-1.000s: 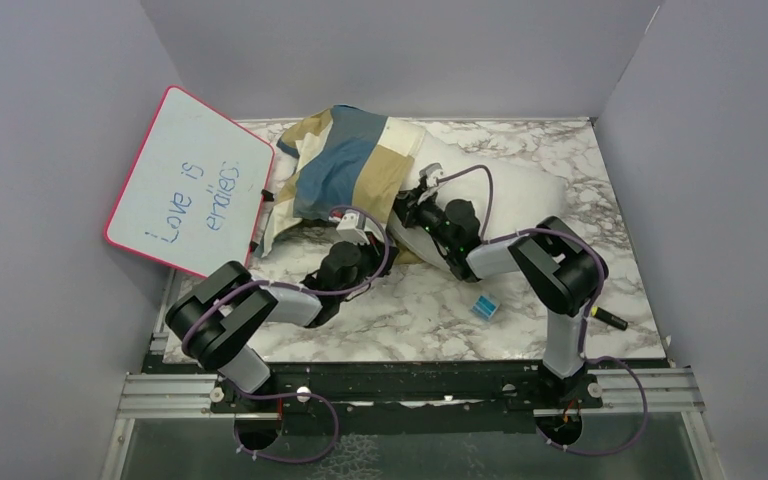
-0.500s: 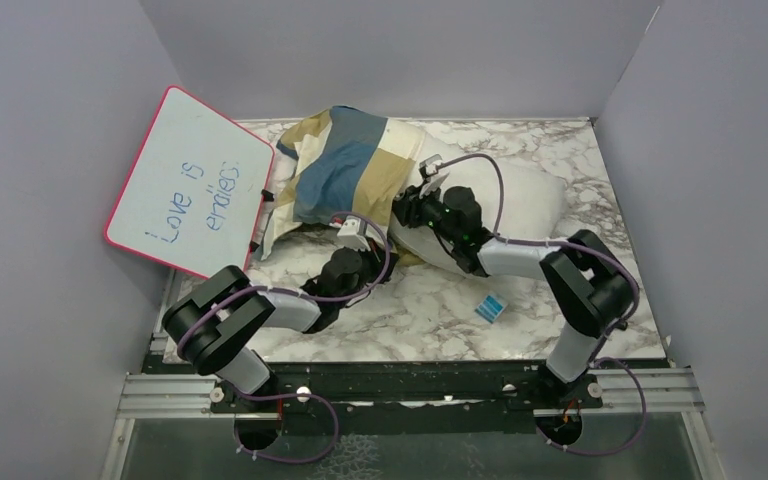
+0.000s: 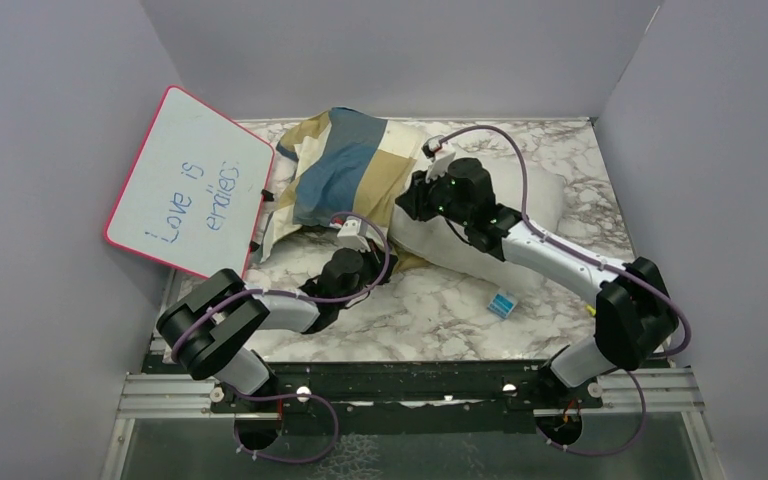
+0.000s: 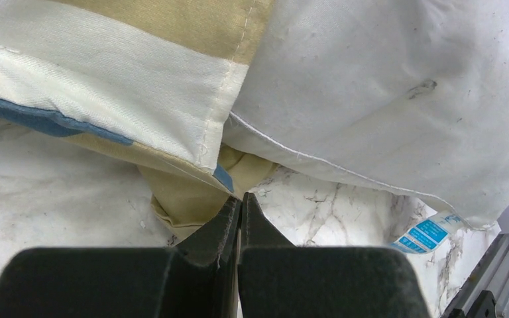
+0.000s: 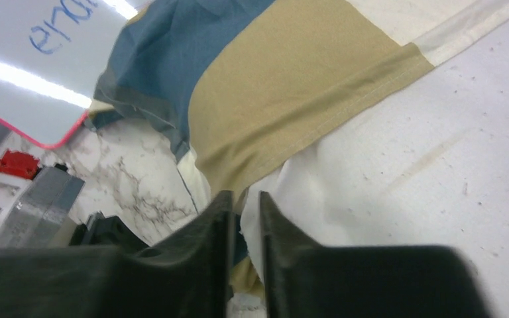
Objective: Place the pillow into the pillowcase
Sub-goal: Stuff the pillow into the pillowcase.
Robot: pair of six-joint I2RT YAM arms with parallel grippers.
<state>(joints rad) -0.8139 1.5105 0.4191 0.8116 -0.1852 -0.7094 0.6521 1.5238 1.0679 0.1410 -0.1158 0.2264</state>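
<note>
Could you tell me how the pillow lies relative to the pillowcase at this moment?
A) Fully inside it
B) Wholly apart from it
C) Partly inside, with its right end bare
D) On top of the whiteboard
C: in the top view the checked pillowcase covers only the left end of the pillow. The left wrist view shows the white pillow coming out of the case's open hem.

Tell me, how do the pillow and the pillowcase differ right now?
The pillow is plain white; the pillowcase is checked in blue, tan and cream. The pillow is plump, the pillowcase thin and creased. The pillowcase covers only one end of the pillow, whose other end lies bare. Both are soft fabric on the marble table.
</note>
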